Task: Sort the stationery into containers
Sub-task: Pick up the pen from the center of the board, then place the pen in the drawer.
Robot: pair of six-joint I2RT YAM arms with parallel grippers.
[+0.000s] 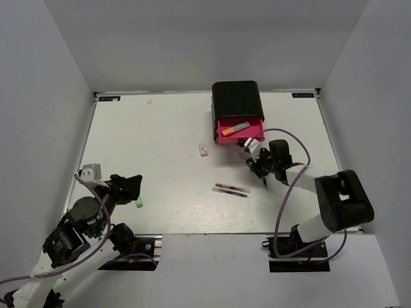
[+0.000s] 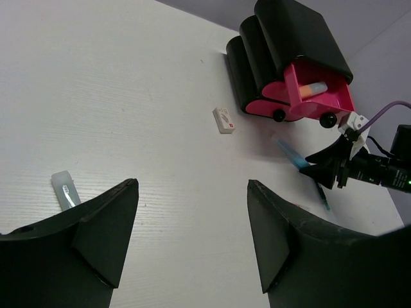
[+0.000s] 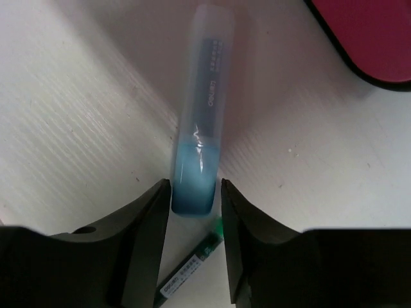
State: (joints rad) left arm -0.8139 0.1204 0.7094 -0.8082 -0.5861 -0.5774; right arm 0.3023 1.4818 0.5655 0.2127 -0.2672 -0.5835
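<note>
Right wrist view: blue marker (image 3: pixel 204 96) runs 6 to 12 o'clock, long axis pointing straight away from the right gripper (image 3: pixel 196 192). Its blue end sits between the fingers, which flank it closely. Firm pinch or only light contact: cannot tell. Open pink drawer (image 3: pixel 372 32) lies at 1 o'clock, just past the marker's pale cap. Right arm is nearer. Left gripper (image 2: pixel 191 192) is spread wide, empty, well apart.

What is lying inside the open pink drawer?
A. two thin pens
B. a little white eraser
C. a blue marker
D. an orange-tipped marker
D: an orange-tipped marker lies slantwise inside the open pink drawer.
</note>
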